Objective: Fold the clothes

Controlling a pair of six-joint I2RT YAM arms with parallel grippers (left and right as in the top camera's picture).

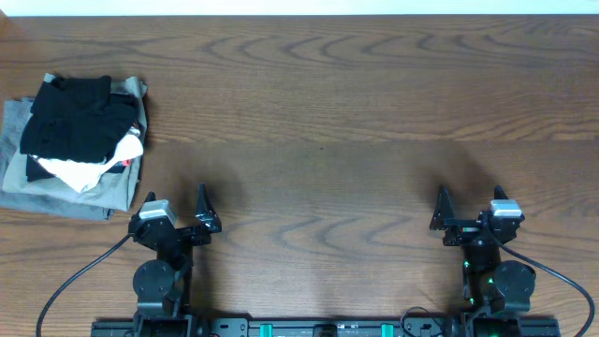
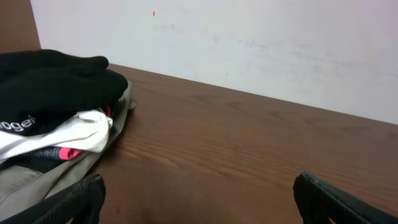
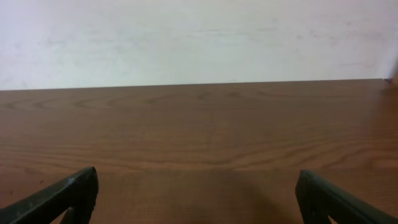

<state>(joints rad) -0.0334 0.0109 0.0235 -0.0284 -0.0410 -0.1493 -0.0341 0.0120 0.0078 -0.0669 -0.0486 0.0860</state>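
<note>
A brown wooden desk (image 1: 328, 112) runs back to a pale wall. The black T-shirt (image 1: 80, 117) lies on it in a crumpled heap, with a white garment (image 1: 94, 170) and a grey-olive garment (image 1: 56, 195) beneath. It looks light, limp and floppy, and is probably best pinched at a loose edge or a shoulder. The left hand (image 1: 176, 201) sits near the T-shirt, jaws wide and empty. The right hand (image 1: 470, 201), equally wide and empty, is well apart from it.

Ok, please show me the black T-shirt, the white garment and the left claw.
black T-shirt (image 1: 75, 117): overhead view, centre of the black fabric.
white garment (image 2: 81, 132): left wrist view, the bulging white fold.
left claw (image 1: 175, 198): overhead view, midway between its open fingertips.
</note>
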